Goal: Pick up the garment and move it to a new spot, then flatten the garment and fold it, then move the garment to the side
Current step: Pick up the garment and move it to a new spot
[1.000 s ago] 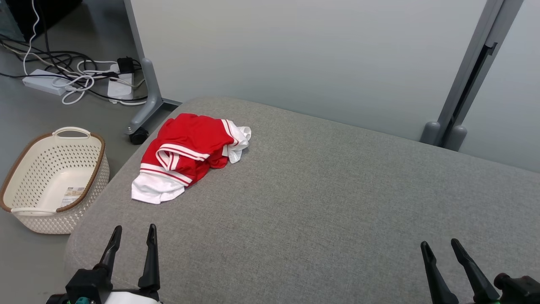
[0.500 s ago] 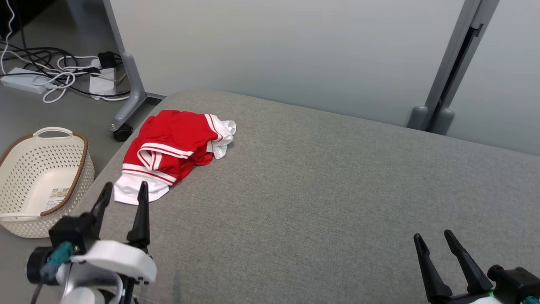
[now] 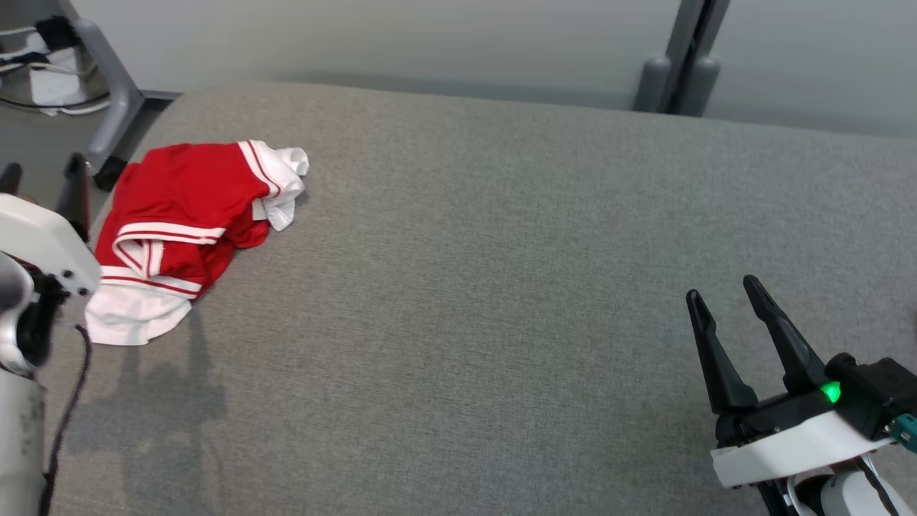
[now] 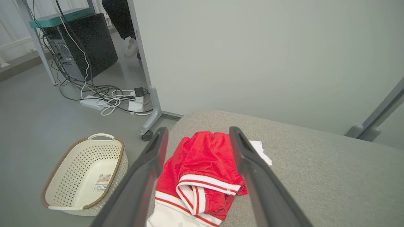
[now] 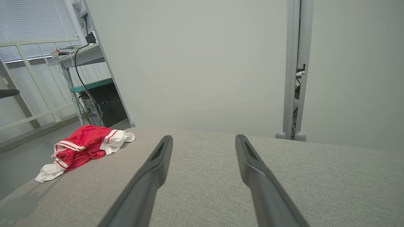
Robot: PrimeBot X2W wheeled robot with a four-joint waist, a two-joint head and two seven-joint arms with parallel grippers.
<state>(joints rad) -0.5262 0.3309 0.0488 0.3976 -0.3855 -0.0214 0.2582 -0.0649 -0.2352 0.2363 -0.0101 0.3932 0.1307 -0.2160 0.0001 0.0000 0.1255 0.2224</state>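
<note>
Gripper status: the right gripper (image 3: 721, 287) sits at 4 o'clock in the head view, well above the grey cushion (image 3: 466, 301), its two dark fingers spread apart and holding nothing. The left gripper (image 4: 198, 129) sits at 9 o'clock in that view, at the cushion's left edge, jaws likewise wide and empty. In the left wrist view its fingers frame the garment (image 4: 202, 170); no contact can be seen.

The garment lies crumpled at 10 o'clock on the cushion, near the left edge, well apart from the right gripper. It is red with white bands. White cloth spills out at its 7 o'clock end, and a smaller white fold shows at 2 o'clock.

On the floor, at 8 o'clock in the left wrist view, a perforated cream basket (image 4: 121, 167) with a brown rim stands beside the cushion. Farther off, between 9 and 10 o'clock, cables (image 4: 104, 101) lie tangled by the wheeled foot (image 4: 151, 113) of a pale partition (image 4: 252, 56) standing behind the cushion. Farthest, a black computer tower (image 4: 85, 44) and a person's shoe (image 4: 131, 50).
</note>
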